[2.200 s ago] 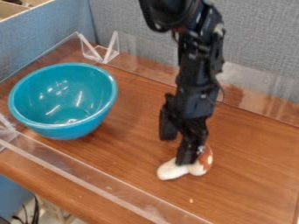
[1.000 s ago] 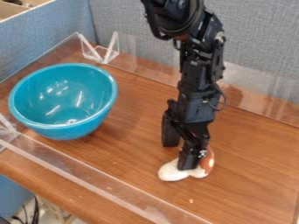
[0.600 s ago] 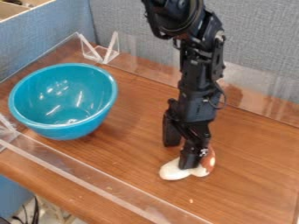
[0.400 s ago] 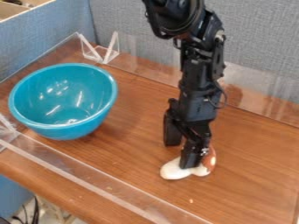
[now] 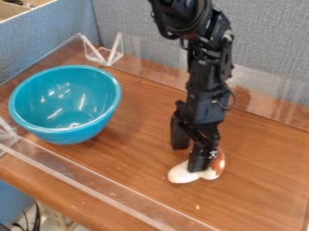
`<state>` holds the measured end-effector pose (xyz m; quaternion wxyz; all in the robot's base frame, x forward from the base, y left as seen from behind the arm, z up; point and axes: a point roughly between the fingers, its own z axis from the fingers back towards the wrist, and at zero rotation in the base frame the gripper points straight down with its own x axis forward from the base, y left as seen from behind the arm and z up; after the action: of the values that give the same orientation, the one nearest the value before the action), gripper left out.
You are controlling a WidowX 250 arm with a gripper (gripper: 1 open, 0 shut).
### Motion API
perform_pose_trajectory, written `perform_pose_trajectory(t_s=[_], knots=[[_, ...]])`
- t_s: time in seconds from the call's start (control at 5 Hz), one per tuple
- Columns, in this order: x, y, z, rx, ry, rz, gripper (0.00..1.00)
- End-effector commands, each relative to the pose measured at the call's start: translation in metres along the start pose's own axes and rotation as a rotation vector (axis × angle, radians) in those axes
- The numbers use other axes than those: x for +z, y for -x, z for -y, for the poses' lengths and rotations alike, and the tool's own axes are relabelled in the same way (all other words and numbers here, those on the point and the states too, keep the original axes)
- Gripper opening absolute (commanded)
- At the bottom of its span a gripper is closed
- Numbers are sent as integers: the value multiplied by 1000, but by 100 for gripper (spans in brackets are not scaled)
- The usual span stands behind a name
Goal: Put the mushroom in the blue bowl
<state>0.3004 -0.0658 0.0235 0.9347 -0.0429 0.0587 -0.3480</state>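
Wooden table [image 5: 121, 135] was edged by a clear acrylic barrier [image 5: 72, 176]. Behind the table stood a grey-blue partition [image 5: 72, 27]; a clear stand [image 5: 103, 50] sat at its base.

Very little is changing. The gripper [image 5: 201, 165] is sitting marginally further toward the right and the table's near edge than it did about two seconds ago, and the mushroom [image 5: 193, 173] under it is lying a touch further to the right too, by an equally slight amount.
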Motion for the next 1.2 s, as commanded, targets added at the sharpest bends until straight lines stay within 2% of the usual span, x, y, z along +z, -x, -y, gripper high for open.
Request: perform_pose_trajectory(t_s=[0.0, 0.4, 0.6, 0.8, 1.0], knots=[[-6, 1, -6, 15, 6, -3, 100], [-7, 1, -8, 21, 15, -4, 100], [-7, 1, -8, 21, 18, -11, 0], [-7, 2, -8, 16, 19, -15, 0], [6, 6, -9, 27, 18, 10, 0]])
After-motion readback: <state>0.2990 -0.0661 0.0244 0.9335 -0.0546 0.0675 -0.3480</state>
